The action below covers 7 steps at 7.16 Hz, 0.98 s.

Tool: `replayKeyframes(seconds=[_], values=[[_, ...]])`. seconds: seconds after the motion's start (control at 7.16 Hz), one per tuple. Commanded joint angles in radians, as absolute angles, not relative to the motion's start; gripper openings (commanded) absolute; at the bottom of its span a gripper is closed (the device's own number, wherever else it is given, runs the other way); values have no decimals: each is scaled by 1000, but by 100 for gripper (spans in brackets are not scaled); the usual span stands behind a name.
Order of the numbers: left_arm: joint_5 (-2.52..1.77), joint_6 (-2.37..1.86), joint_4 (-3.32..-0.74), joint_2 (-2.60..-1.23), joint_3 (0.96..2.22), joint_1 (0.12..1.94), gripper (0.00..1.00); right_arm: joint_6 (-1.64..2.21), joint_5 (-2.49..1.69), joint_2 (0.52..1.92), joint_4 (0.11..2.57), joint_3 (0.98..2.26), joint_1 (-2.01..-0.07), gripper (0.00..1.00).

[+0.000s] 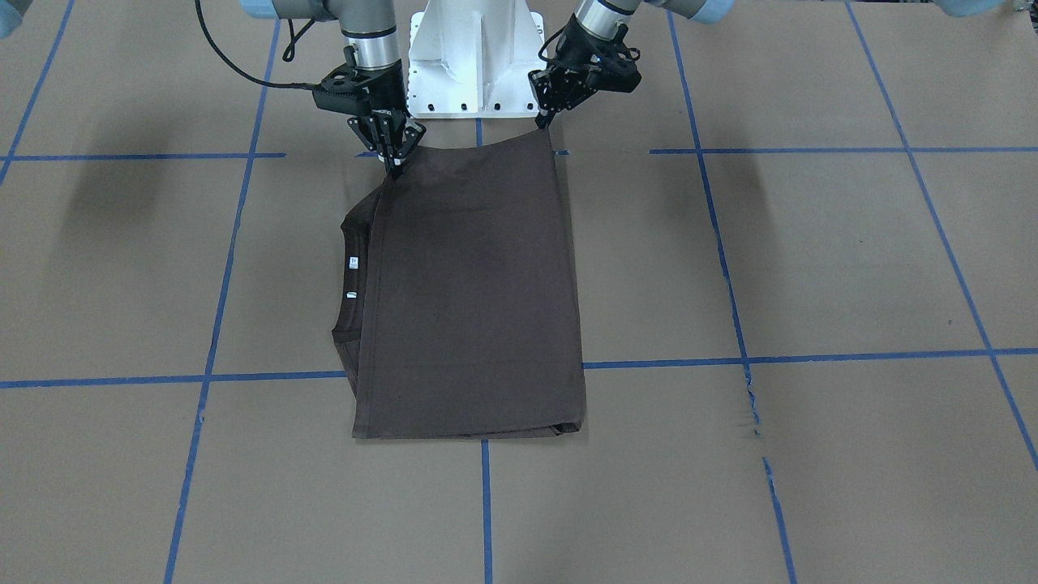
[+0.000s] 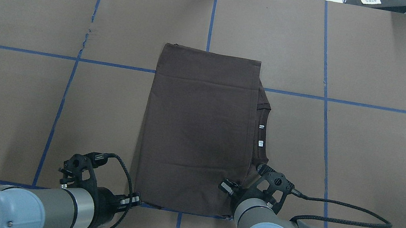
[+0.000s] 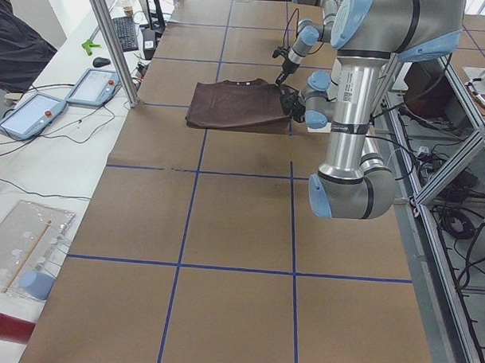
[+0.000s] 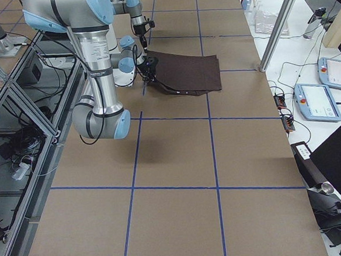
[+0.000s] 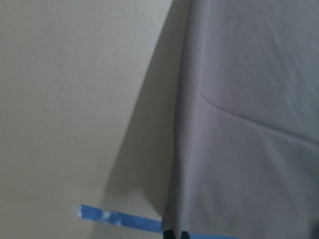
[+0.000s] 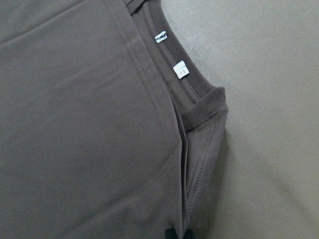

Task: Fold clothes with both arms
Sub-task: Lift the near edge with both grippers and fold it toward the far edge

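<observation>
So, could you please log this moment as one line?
T-shirt: folded | left gripper: shut on corner | right gripper: shut on collar-side corner

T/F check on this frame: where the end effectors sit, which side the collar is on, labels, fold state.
1. The left end effector and right end effector both grip the T-shirt at its edge nearest the white base. True.
2. The collar sticks out on the left arm's side. False: it sticks out on the right arm's side.
3. Two white neck labels show inside the collar. True.
4. The T-shirt lies fully spread, sleeves out. False: it is folded into a rectangle, with no sleeve spread out.
</observation>
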<state>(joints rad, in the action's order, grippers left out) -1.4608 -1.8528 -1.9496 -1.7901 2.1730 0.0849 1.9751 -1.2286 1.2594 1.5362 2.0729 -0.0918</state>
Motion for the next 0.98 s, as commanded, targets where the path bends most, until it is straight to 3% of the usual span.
replayKeyframes(seconds=[0.0,0.14,0.28,0.84], values=[[-1508,-1864,-1605,-1799,2494,80,0,1979,-1236,1266,1752,2338,-45,0],[-1549,-1865,-1498,-1818,2584,83,0,1980,-1239,1255,1867,2435,-16,0],[-1555,-1859,-1488,-1825,2571,78,0,1980,-1238,1240,1874,2415,-12,0],[-1562,-1674,-1489,-1963,2297,305,0,1921,-1300,1071,1865,2188,-213,0]])
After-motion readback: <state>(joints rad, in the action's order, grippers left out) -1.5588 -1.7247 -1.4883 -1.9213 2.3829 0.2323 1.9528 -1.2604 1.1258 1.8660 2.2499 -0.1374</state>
